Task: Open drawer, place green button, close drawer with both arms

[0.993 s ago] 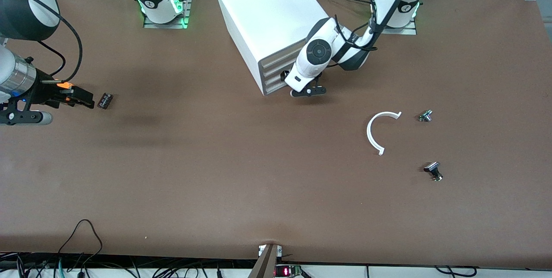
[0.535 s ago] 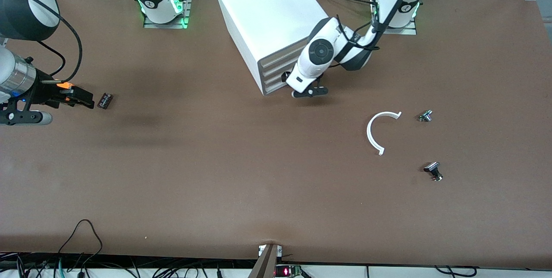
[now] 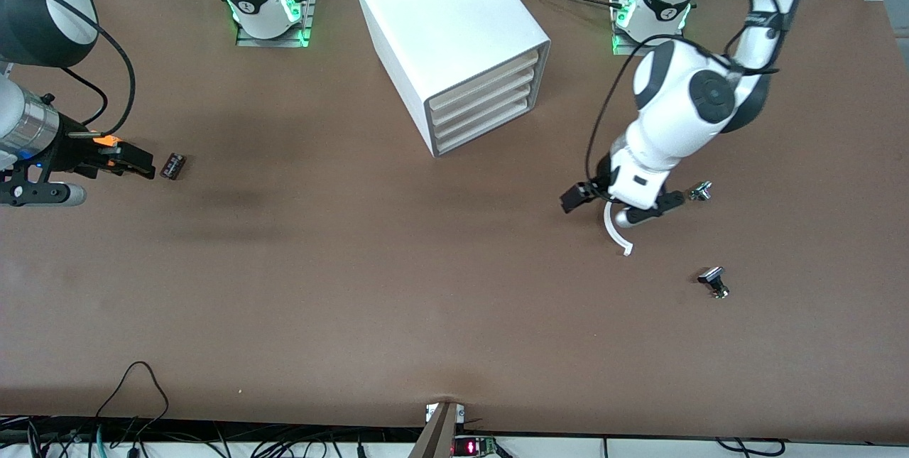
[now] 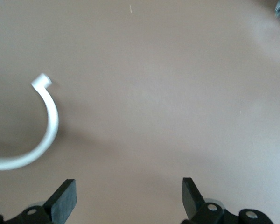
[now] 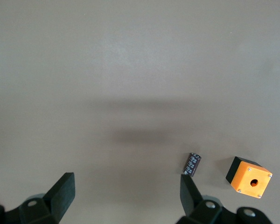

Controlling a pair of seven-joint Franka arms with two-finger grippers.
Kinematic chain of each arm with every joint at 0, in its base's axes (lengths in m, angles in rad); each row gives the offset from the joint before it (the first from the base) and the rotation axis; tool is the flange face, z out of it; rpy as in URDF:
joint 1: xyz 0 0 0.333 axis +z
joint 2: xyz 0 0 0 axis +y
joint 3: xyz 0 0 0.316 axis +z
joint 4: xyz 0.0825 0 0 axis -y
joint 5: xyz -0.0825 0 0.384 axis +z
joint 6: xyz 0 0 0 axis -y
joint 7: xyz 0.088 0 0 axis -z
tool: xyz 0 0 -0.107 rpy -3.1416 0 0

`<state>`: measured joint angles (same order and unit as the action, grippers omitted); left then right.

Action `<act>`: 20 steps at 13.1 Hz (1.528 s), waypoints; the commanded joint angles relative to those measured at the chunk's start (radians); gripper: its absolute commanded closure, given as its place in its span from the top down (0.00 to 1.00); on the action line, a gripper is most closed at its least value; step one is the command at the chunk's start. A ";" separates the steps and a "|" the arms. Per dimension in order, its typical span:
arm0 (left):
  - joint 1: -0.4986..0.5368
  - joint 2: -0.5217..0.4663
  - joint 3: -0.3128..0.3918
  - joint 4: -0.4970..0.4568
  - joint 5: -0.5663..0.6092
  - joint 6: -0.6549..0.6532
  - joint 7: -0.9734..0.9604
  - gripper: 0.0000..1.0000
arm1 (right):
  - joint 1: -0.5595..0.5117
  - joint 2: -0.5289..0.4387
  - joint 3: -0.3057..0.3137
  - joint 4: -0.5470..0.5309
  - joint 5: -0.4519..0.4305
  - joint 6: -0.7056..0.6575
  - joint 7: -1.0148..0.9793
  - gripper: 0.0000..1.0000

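Note:
The white cabinet (image 3: 440,18) stands at the table's back middle. Its lowest drawer (image 3: 486,130) sits flush with the three above it. The small green-capped button (image 3: 701,191) lies toward the left arm's end of the table. My left gripper (image 3: 616,205) is open and empty, over a white C-shaped ring (image 3: 615,233) beside the button. The left wrist view shows this gripper (image 4: 129,198) over bare table with the ring (image 4: 49,126) beside it. My right gripper (image 3: 135,160) waits open and empty at the right arm's end of the table. It also shows in the right wrist view (image 5: 126,196).
A black-and-silver part (image 3: 713,280) lies nearer to the front camera than the button. A small dark cylinder (image 3: 173,165) lies by my right gripper. The right wrist view shows the cylinder (image 5: 192,164) with an orange box with a hole (image 5: 248,178) beside it.
My left arm has swung away from the front of the cabinet's drawers toward its own end of the table and now hangs over the white ring. The right arm has not moved.

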<state>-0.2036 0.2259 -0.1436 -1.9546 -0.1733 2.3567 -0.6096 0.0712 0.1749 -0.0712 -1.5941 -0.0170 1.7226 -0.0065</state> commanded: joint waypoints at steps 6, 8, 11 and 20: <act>0.125 -0.204 0.099 0.170 0.170 -0.460 0.422 1.00 | -0.004 -0.008 -0.002 0.025 0.015 0.008 -0.010 1.00; 0.156 -0.204 0.117 0.282 0.173 -0.595 0.525 1.00 | -0.002 -0.008 -0.001 0.026 0.003 0.008 -0.010 1.00; 0.167 -0.198 0.114 0.374 0.210 -0.740 0.534 1.00 | -0.002 -0.009 -0.001 0.026 0.009 0.005 -0.010 1.00; 0.158 -0.184 0.104 0.379 0.222 -0.740 0.522 1.00 | 0.010 -0.012 0.004 0.045 0.014 -0.001 -0.020 1.00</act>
<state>-0.0408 0.0264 -0.0392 -1.6101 0.0276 1.6429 -0.0916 0.0725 0.1712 -0.0702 -1.5683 -0.0168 1.7313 -0.0086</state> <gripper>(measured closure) 0.000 0.000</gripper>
